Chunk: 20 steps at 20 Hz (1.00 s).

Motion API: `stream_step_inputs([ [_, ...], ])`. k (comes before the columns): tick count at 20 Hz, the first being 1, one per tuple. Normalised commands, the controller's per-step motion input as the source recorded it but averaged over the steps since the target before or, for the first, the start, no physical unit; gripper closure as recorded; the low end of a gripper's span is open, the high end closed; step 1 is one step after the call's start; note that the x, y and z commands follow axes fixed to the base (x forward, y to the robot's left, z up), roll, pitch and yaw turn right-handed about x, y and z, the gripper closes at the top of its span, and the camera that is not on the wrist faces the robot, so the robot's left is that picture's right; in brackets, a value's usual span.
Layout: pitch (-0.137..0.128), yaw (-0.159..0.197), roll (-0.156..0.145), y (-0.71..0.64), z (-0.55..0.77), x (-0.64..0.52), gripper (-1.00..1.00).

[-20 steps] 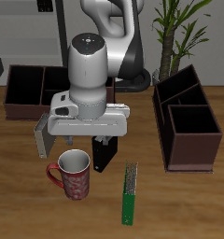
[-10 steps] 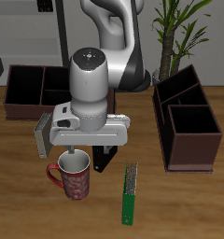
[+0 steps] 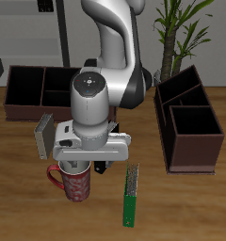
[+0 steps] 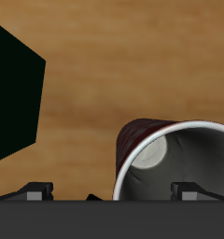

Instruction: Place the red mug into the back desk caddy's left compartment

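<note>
The red mug (image 3: 75, 185) stands upright near the table's front edge, handle (image 3: 53, 176) pointing sideways. My gripper (image 3: 83, 166) is right above its rim, mostly hidden by my hand. In the wrist view the mug (image 4: 151, 149) fills the lower right close up, showing its grey-white inside. My gripper (image 4: 114, 191) is open, one fingertip (image 4: 193, 189) over the mug's mouth and the other (image 4: 35, 191) outside its wall. The back desk caddy (image 3: 11, 105) lies far back on the table. Its large end section, the left compartment (image 3: 24, 87), is empty. Its other end is hidden behind my arm.
A black box (image 3: 104, 162) (image 4: 11, 93) stands close beside the mug, under my hand. A thin green book (image 3: 132, 195) lies near the front edge. The second dark brown caddy (image 3: 207, 151) is seen end-on at the side, with a potted plant (image 3: 181, 28) behind it.
My arm has come down and a little forward, so the open gripper has dropped from above the mug to its rim. The mug has not moved.
</note>
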Motion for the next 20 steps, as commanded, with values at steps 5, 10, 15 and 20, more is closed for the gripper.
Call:
stream_step_inputs([
  [5,0.029,-0.021,-0.005,-0.05,-0.17,0.02,1.0],
  [10,-0.002,-0.003,-0.014,-0.07,0.05,-0.01,1.0],
  [15,-0.021,-0.006,0.002,-0.04,0.19,-0.02,1.0],
  [20,-0.02,-0.017,-0.011,-0.07,0.2,-0.03,1.0],
])
